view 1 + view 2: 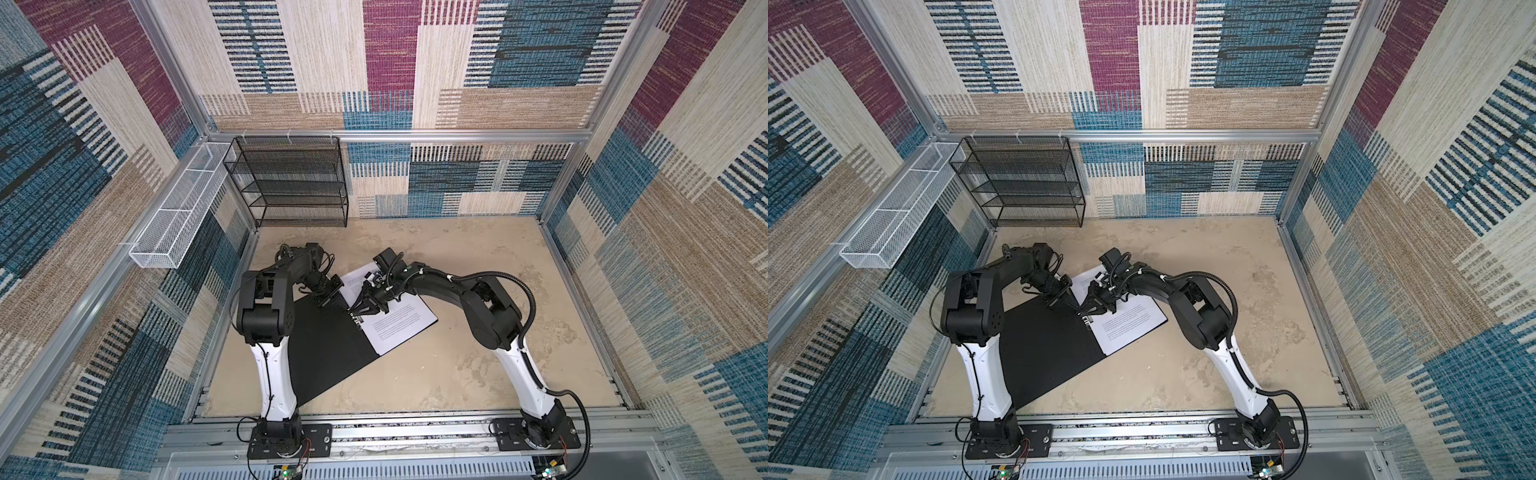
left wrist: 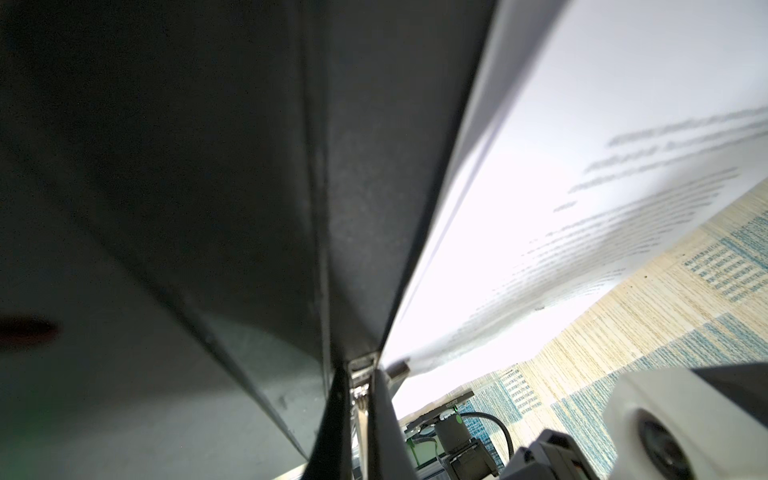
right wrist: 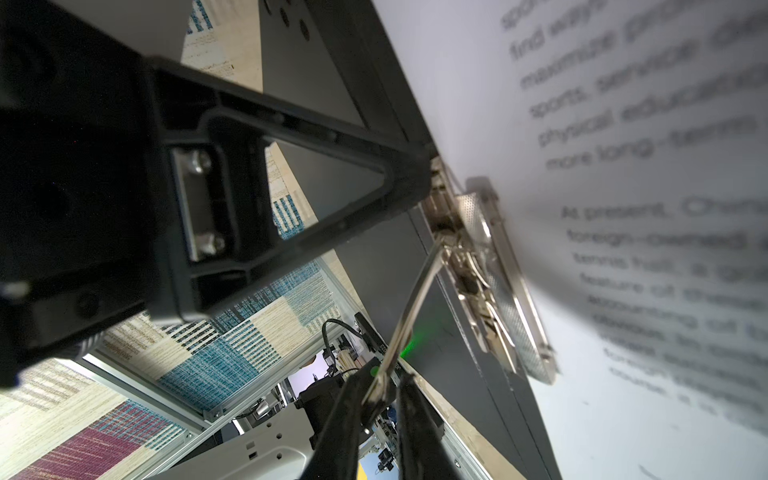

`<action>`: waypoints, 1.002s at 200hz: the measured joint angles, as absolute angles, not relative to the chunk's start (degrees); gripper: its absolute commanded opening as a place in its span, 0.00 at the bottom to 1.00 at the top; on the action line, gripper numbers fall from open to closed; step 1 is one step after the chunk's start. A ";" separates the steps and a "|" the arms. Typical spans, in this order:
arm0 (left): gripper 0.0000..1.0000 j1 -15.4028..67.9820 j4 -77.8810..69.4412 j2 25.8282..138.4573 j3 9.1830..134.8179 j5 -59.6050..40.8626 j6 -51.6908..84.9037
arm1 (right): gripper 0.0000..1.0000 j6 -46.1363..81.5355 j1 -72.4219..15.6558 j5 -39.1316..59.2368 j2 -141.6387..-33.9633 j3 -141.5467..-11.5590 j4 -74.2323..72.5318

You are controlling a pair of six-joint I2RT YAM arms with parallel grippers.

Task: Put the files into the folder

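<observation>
The folder (image 1: 324, 345) (image 1: 1046, 353) lies open on the table, black inside up. The files (image 1: 399, 324) (image 1: 1125, 322), white sheets with printed text, rest on its right half. Its metal clip (image 1: 356, 321) (image 3: 486, 270) sits at the spine, and the clip's lever (image 3: 415, 307) stands raised. My right gripper (image 1: 353, 309) (image 3: 384, 386) is closing on the lever's end. My left gripper (image 1: 334, 299) (image 2: 359, 399) is shut, with nothing seen between its fingers. Its tip (image 3: 419, 166) touches the spine by the files' edge, just beyond the clip.
A black wire-mesh rack (image 1: 291, 183) stands against the back wall at the left. A white mesh basket (image 1: 178, 216) hangs on the left wall. Bare sand-coloured table (image 1: 478, 291) lies to the right of the folder. Aluminium rails edge the front.
</observation>
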State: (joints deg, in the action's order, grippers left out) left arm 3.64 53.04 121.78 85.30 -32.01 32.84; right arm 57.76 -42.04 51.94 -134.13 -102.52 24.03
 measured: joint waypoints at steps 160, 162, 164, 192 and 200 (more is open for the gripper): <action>0.00 3.49 53.17 122.50 85.34 -32.42 32.84 | 0.00 57.76 -42.02 52.12 -132.60 -97.91 22.24; 0.00 3.49 53.17 122.50 85.34 -32.42 32.84 | 0.00 57.76 -42.02 52.14 -132.51 -97.78 22.09; 0.00 3.49 53.17 122.50 85.34 -32.42 32.84 | 0.00 57.76 -42.02 52.12 -132.49 -97.67 21.98; 0.00 3.46 53.56 122.80 85.34 -33.54 32.86 | 0.00 57.76 -41.98 52.27 -131.76 -96.42 21.43; 0.00 3.42 53.65 122.87 85.34 -33.71 32.86 | 0.00 57.76 -41.98 52.21 -131.61 -96.09 21.28</action>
State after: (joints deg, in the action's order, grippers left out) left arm 3.42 53.65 122.87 85.34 -33.71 32.86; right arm 57.76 -41.98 52.21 -131.61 -96.09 21.28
